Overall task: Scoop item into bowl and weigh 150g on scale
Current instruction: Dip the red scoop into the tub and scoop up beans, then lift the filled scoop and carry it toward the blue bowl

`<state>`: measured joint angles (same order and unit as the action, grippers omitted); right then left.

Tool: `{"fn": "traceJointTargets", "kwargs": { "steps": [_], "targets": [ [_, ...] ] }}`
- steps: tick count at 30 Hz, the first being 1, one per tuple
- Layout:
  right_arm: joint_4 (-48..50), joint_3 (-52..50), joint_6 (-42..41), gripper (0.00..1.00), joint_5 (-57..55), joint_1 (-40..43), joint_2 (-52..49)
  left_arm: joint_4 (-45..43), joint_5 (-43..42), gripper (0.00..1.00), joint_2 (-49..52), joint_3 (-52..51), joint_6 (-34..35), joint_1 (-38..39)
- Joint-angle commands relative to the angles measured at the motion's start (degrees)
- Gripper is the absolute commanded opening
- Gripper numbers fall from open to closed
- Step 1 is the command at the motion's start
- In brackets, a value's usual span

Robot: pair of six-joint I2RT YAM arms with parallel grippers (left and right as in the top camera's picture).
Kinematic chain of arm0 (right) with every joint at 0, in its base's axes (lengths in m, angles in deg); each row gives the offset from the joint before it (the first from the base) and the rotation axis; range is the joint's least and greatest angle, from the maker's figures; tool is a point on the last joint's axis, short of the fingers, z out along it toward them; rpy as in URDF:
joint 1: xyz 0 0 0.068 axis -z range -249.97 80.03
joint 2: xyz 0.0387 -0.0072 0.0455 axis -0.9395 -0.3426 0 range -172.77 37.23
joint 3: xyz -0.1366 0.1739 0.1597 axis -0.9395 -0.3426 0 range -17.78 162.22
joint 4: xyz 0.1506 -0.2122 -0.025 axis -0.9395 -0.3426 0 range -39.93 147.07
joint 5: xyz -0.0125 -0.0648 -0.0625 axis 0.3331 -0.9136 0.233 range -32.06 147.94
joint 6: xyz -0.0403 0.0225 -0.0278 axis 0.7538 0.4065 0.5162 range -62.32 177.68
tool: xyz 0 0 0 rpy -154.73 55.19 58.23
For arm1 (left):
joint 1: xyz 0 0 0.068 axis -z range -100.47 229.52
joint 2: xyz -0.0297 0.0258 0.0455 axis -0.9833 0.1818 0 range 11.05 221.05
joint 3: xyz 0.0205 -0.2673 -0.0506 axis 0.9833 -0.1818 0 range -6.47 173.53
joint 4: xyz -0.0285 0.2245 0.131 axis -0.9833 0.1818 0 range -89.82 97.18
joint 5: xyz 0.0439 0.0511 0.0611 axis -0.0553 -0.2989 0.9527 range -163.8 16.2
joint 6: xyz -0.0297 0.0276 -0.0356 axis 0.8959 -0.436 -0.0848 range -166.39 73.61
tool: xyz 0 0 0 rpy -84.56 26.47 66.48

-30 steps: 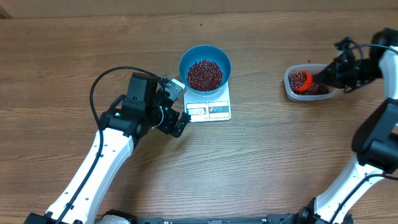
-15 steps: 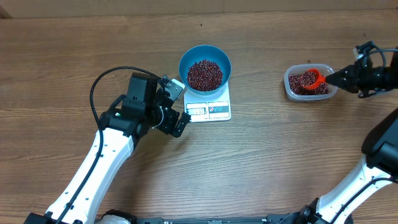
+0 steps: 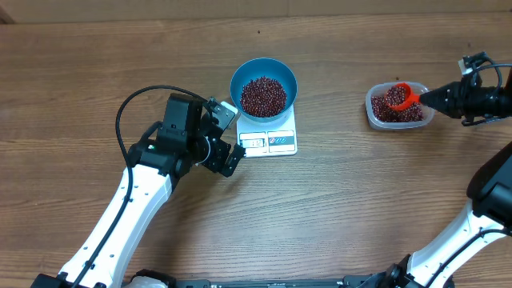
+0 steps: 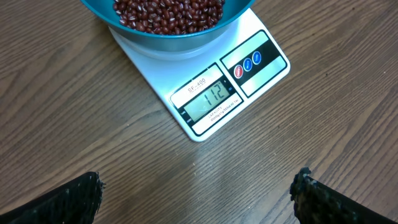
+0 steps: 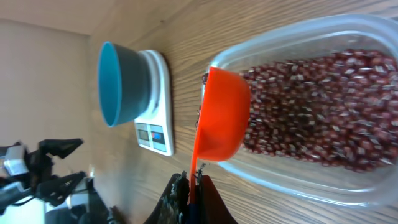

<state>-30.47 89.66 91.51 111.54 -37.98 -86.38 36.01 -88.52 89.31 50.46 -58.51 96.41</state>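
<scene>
Left claw [image 3: 230, 136]: wide open and holding nothing; it hangs just left of the scale, and its two dark fingertips [image 4: 78, 199] frame bare wood in the left wrist view.
Desk [image 3: 336, 200]: brown wood grain, carrying everything else.
Scale [image 3: 270, 138]: small, white and flat, near the middle of the desk; its buttons and display edge face the near side.
Display [image 4: 208, 102]: lit, showing 112.
Bowl [image 3: 234, 84]: bright blue, round and deep; it stands upright on the far half of the scale, leaving the display strip uncovered.
Beans [image 3: 263, 96]: a loose maroon heap inside the bowl, sitting below the rim; a second lot lies in the tub.
Tub [image 3: 370, 112]: clear plastic with rounded corners, well to the right of the scale and apart from it; a bed of beans covers its floor.
Scoop [image 3: 402, 96]: orange, over the tub's far right part with beans in its cup; whether its underside touches the bed below is hard to tell.
Right claw [image 5: 189, 190]: closed tight on the scoop's thin orange handle, reaching in from the right edge of the desk.
</scene>
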Motion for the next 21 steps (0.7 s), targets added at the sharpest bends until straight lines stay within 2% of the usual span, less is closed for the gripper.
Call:
{"fn": "traceJointTargets", "kwargs": {
  "steps": [1, 12, 21],
  "targets": [
    [-0.63, -0.24, 2.95, 0.04, 4.94, 0.02, -0.28, -0.04, -0.09, 0.99, 0.39, -0.09, 0.57, 0.02],
    [-3.45, -0.22, 5.7, 0.04, 10.03, -0.9, -0.28, -0.04, -0.11, 0.99, 0.39, -0.11, 0.57, 0.02],
    [-3.87, -0.11, 5.75, 0.04, 12.59, -6.45, -0.28, -0.04, -0.09, 1.0, 0.39, -0.11, 0.57, 0.02]
  ]
}}
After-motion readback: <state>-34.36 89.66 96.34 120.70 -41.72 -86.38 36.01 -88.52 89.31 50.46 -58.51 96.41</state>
